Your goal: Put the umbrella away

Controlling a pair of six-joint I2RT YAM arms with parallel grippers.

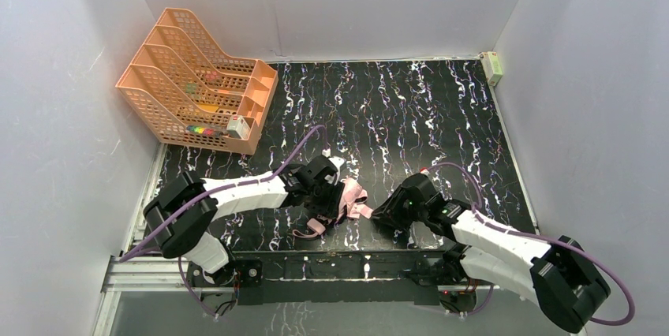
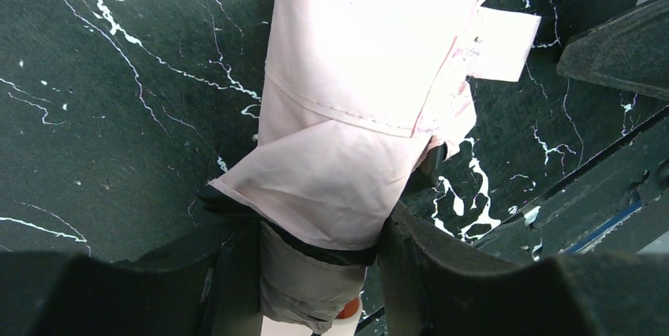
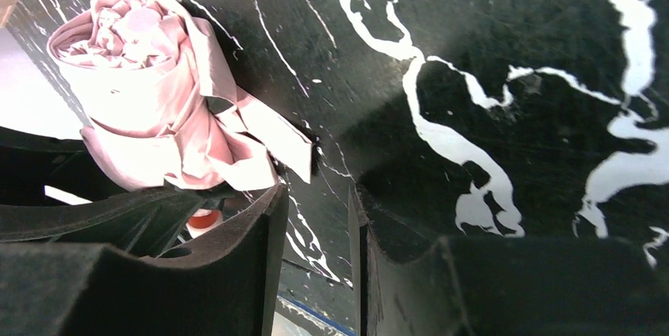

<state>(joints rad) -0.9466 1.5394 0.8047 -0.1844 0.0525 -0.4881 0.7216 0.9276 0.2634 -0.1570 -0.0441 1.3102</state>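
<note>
The umbrella (image 1: 353, 196) lies folded on the black marbled table (image 1: 410, 115) near the front middle, pale pink fabric outward with a black edge. My left gripper (image 1: 325, 196) is shut on it near the handle end. In the left wrist view the umbrella (image 2: 363, 91) runs up from between the fingers (image 2: 426, 265), and the pale handle with a red-orange button (image 2: 347, 310) shows below. My right gripper (image 1: 382, 214) is just right of the umbrella, low over the table, open and empty (image 3: 314, 218). The rolled umbrella (image 3: 142, 91) and its strap tab (image 3: 276, 135) lie to its upper left.
An orange mesh file rack (image 1: 197, 84) with small items stands at the back left. A small white and green box (image 1: 491, 66) sits in the back right corner. Grey walls close in on three sides. A metal rail (image 1: 331, 266) runs along the near edge.
</note>
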